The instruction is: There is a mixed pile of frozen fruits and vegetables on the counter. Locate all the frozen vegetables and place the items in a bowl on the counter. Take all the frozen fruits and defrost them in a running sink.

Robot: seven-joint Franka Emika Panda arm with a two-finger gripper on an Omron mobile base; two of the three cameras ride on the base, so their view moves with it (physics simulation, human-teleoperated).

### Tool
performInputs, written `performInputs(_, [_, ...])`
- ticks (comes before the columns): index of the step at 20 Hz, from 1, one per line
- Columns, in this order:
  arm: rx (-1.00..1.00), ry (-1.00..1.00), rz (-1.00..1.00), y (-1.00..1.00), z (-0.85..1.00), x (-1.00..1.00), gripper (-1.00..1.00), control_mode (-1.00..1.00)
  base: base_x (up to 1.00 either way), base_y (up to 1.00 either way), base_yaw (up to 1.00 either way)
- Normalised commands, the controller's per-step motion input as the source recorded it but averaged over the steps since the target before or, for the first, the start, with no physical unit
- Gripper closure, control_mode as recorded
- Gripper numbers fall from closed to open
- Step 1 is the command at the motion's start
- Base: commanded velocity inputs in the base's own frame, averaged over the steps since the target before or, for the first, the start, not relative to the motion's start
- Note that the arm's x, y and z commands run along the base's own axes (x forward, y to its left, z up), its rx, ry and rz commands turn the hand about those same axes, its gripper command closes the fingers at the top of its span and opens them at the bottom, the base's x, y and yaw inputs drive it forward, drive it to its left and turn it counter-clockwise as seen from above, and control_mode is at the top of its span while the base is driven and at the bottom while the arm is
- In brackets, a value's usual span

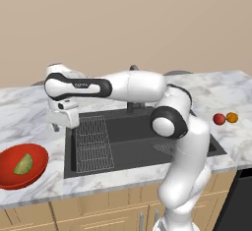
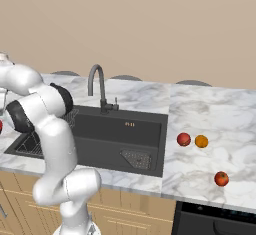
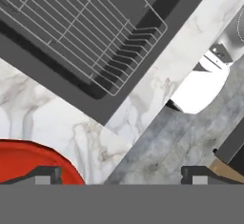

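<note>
My gripper (image 1: 59,126) hangs open and empty over the counter (image 1: 29,112), between the red bowl (image 1: 34,173) and the sink (image 1: 138,144). In the hand view its gripper (image 3: 121,175) stands wide apart, with the bowl's rim (image 3: 28,158) at the lower left. A yellow-green wedge (image 1: 23,164) lies inside the bowl. Far right on the counter (image 2: 210,109), a pinkish-red ball (image 2: 183,139) sits beside an orange ball (image 2: 201,141). Another red ball (image 2: 221,178) rests nearer the front edge. Two of these, the pinkish-red ball (image 1: 219,119) and the orange ball (image 1: 232,117), are in the left base view.
A wire grid rack (image 1: 91,144) lies in the sink's left half, just right of my hand. The grey gooseneck tap (image 2: 97,86) rises behind the basin. A drain (image 2: 136,159) sits at the sink's front right. My arm spans across the basin.
</note>
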Motion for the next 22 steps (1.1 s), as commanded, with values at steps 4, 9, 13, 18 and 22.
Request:
performInputs(4, [0.13, 0.0, -0.08, -0.72, 0.0, -0.13, -1.0, -1.0, 0.0, 0.0, 0.0])
performInputs(9, [0.11, 0.0, -0.06, -0.68, 0.0, -0.09, -1.0, -1.0, 0.0, 0.0, 0.0])
performInputs(13, [0.08, 0.0, 0.0, -0.57, 0.01, -0.05, -1.0, -1.0, 0.0, 0.0, 0.0])
performInputs(18, [0.07, 0.02, 0.01, -0.35, 0.27, 0.0, -1.0, -1.0, 0.0, 0.0, 0.0])
performInputs(22, [0.02, 0.08, 0.07, -0.26, 0.26, 0.0, -1.0, -1.0, 0.0, 0.0, 0.0])
